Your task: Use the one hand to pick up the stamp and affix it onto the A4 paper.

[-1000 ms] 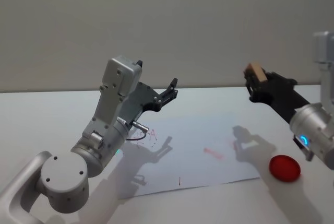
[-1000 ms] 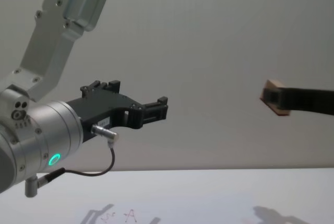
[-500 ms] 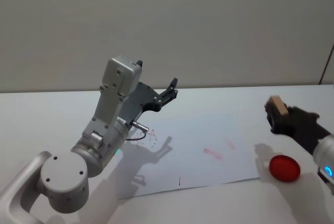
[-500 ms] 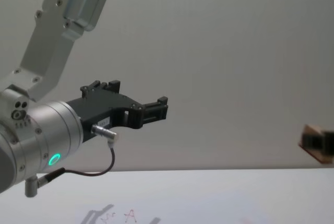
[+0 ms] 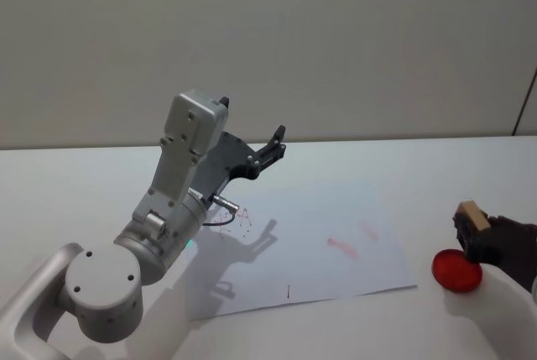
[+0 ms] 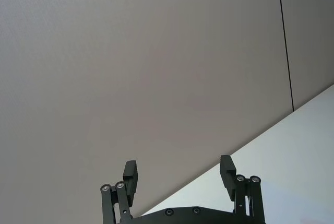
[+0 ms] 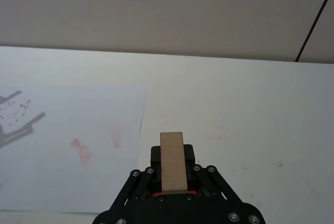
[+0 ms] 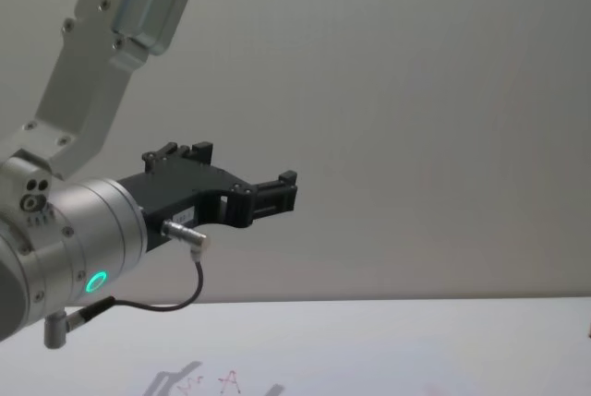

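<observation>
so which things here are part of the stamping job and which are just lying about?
Job:
- stamp, clamped in the right gripper beside the paper's right edge
- paper, with red marks on it
- red ink pad, under the stamp

Not in use:
- left gripper, open, raised above the table

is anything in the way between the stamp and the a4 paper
Nothing visible stands between them. The right gripper holds the stamp above the red ink pad, beside the A4 paper; the table between is bare. The left gripper is raised at the paper's far left.
</observation>
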Action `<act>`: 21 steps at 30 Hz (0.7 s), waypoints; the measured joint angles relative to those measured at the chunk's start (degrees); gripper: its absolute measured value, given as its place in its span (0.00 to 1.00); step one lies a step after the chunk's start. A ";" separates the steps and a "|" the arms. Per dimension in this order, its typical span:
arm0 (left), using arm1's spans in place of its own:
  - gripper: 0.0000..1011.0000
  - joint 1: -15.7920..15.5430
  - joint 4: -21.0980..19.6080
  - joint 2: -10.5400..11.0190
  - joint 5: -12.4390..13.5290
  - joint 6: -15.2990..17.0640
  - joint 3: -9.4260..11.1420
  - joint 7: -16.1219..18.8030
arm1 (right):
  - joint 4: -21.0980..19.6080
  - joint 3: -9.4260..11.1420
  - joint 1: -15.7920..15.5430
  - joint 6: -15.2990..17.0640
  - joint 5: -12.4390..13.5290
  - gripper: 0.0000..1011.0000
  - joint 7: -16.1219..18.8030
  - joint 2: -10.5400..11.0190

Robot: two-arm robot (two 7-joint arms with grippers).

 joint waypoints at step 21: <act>0.99 0.00 0.00 0.00 0.00 0.00 0.00 0.00 | 3.84 -1.07 0.39 1.20 -4.97 0.22 3.56 0.70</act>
